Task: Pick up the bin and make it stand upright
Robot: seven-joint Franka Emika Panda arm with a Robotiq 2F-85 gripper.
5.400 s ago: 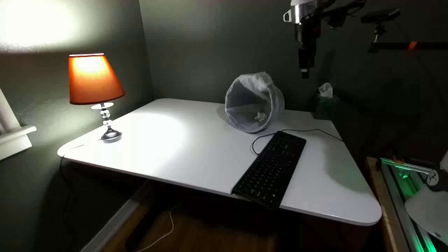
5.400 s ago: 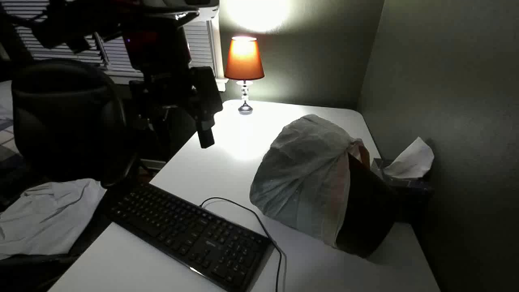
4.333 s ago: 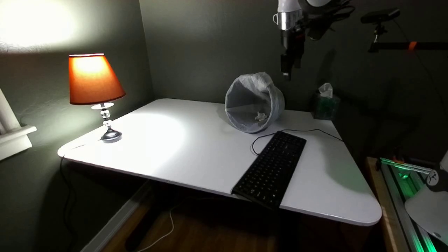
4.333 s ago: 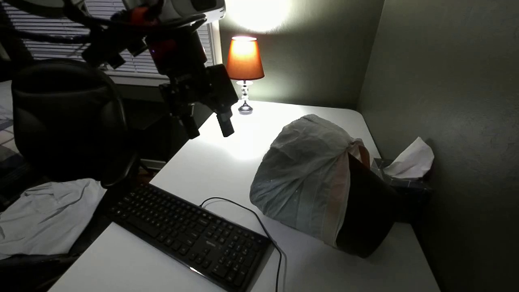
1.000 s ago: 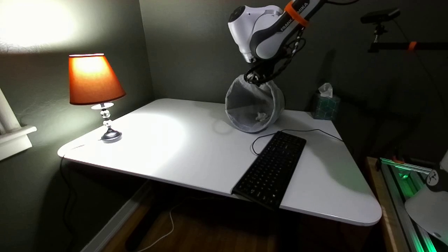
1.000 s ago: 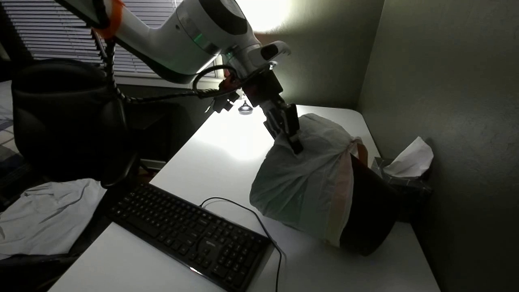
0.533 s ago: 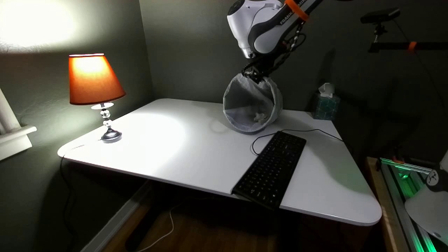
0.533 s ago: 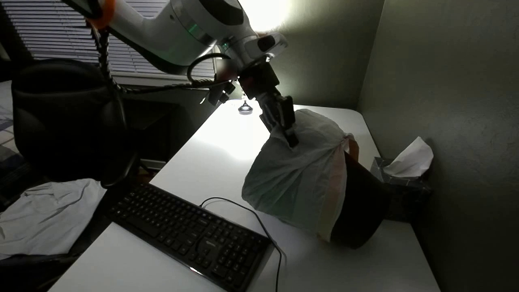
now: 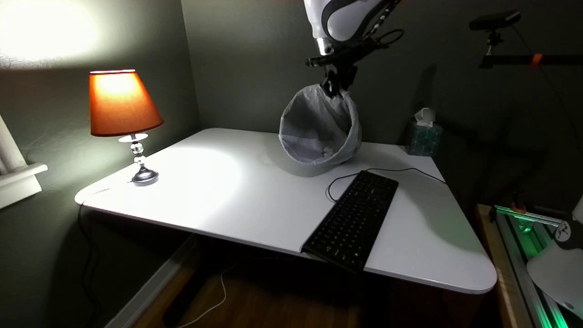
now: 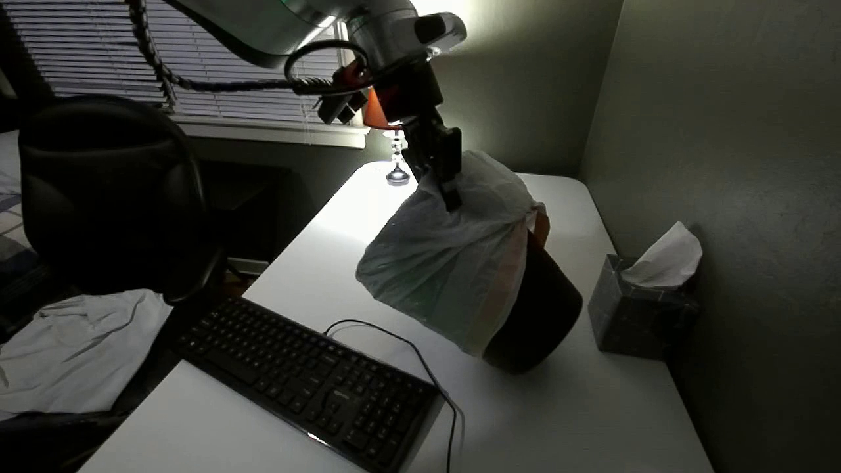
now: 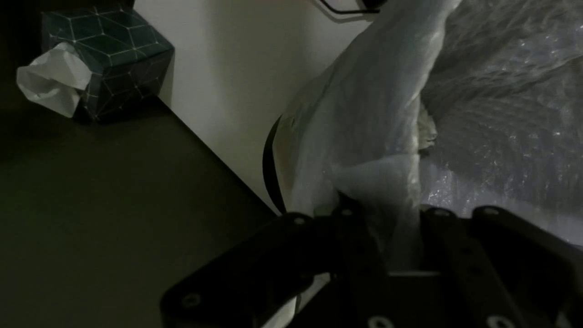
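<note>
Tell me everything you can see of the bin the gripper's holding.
The bin is round and tapered, its dark body showing past a crinkled, pale, translucent liner that looks like plastic, with a reddish band. It tilts well over, mouth sideways, with a crumpled pale scrap inside. The gripper pinches its lined rim. The mouth end hangs above the table; whether the base touches is unclear.
</note>
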